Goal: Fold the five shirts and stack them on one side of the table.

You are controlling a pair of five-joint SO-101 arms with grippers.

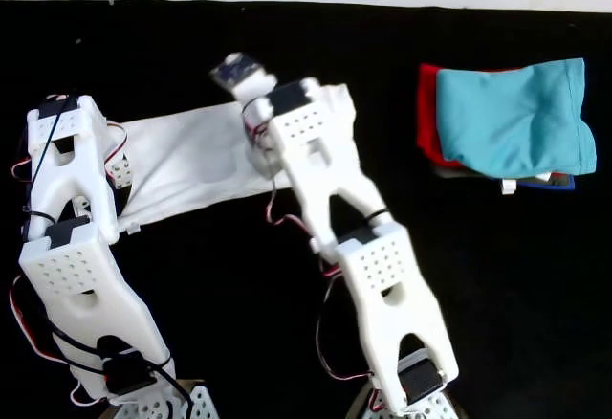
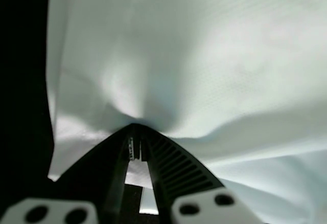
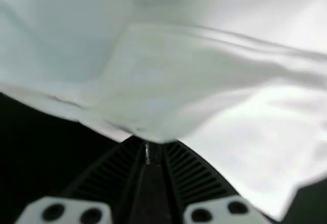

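While the white cloth shirt (image 1: pixel 191 161) lies on the black table (image 1: pixel 497 295) | left gripper (image 2: pixel 134 128) pinches it tight | right gripper (image 3: pixel 147 145) pinches it tight

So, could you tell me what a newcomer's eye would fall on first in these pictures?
The white shirt spread across the left half of the black table stands out first, with the left claw and right claw each shut on an end. Next comes the teal shirt topping a folded stack at the far right, a red shirt peeking out beneath.

The white shirt (image 1: pixel 191 161) lies outstretched, stacked shirts (image 1: pixel 512 118) apart.
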